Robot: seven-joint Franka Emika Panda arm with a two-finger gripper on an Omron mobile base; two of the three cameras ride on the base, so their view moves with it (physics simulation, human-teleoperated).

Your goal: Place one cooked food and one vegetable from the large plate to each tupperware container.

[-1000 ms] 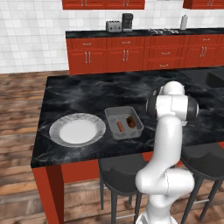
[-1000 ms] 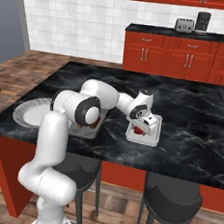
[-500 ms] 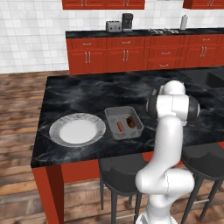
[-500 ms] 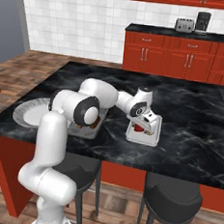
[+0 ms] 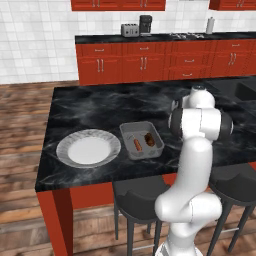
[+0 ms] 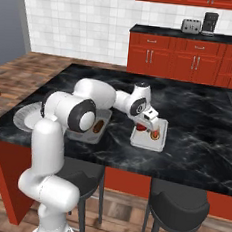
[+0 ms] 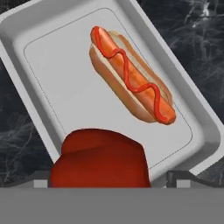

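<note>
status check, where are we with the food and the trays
End effector open over right grey rectangular tray. Bright-red round vegetable and hot dog in tan bun lie in tray. Nothing blocking.

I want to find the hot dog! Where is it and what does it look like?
Look on the black marble island, at the grey tray under the gripper. The hot dog lies there in a tan bun with a ketchup squiggle; its neighbour, the round red vegetable, is plain.
</note>
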